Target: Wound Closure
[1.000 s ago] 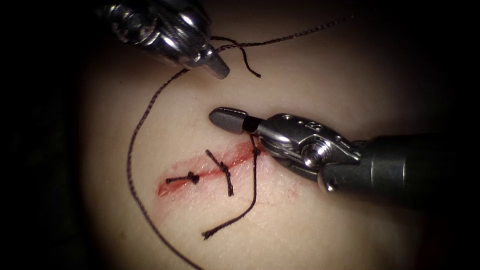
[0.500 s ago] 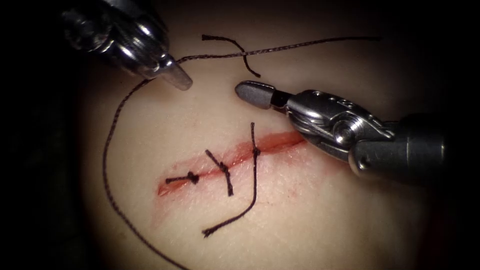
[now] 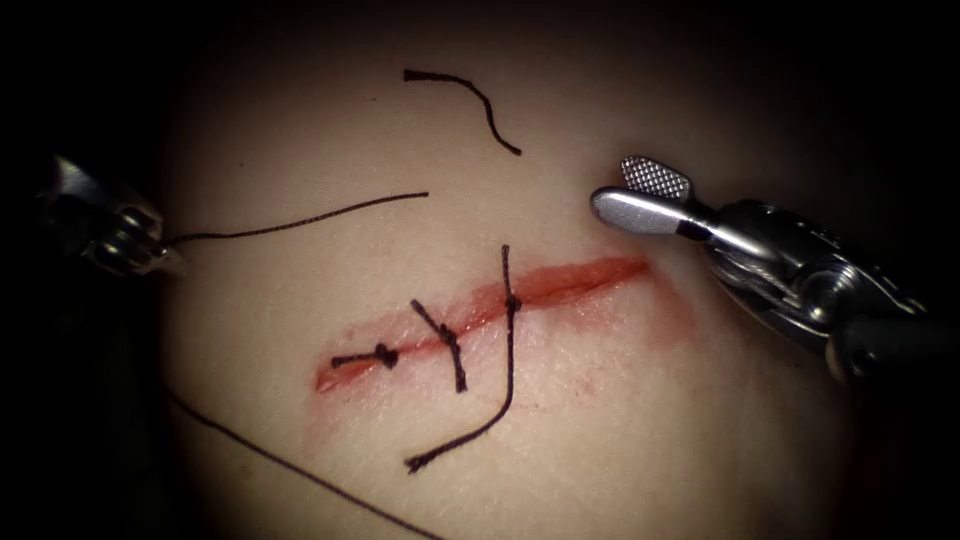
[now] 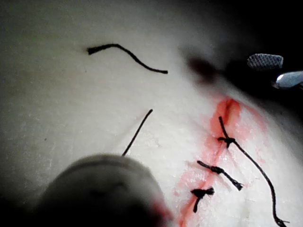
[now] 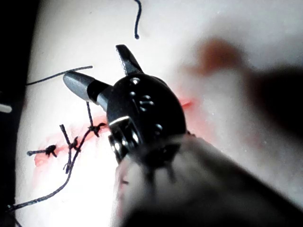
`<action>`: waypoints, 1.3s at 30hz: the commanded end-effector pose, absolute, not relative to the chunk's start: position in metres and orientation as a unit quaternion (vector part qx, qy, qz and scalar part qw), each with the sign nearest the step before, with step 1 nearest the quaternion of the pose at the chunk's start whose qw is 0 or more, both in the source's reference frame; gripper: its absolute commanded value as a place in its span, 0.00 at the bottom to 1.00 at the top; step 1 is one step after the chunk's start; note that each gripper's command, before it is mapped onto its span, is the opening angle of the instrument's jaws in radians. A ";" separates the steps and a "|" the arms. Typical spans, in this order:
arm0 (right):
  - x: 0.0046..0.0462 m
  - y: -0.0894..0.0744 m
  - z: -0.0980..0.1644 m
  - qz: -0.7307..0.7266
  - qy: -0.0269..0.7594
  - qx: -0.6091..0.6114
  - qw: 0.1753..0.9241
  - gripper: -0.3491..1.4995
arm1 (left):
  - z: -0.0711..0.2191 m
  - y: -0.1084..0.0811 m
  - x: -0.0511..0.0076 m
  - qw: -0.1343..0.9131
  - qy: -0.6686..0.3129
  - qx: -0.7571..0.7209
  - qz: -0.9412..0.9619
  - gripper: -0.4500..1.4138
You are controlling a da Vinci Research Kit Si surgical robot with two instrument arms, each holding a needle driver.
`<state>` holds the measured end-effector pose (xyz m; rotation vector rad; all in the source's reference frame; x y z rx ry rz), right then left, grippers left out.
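The left gripper [image 3: 150, 258] holds the dark thread [image 3: 300, 222] at the tissue's [image 3: 620, 440] left edge. The right gripper [image 3: 640, 195] stands wide open, empty, above the red cut [image 3: 570, 285] with three knotted stitches [image 3: 445, 340].

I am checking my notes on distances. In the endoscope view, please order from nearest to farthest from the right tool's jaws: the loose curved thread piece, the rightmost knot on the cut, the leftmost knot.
From the right tool's open jaws:
1. Loose curved black thread piece, on the tissue, upper left. Its near end is closer than the rightmost knot.
2. Rightmost dark knot, on the red cut, below-left of the jaws.
3. Leftmost dark knot, at the cut's left end, clearly farthest.
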<state>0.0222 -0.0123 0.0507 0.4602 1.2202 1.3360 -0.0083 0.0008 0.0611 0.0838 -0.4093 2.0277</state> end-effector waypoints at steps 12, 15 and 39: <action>0.0234 -0.013 0.050 0.568 0.527 0.206 0.597 0.89 | 0.051 0.005 -0.0177 0.390 -0.216 -0.154 0.882 0.84; 0.0234 -0.013 0.050 0.568 0.527 0.206 0.597 0.89 | 0.048 0.003 -0.0202 0.403 -0.258 -0.207 0.853 0.82; 0.0267 -0.020 0.047 0.459 0.544 0.280 0.644 0.68 | 0.054 0.001 -0.0205 0.506 -0.539 -0.410 0.535 0.87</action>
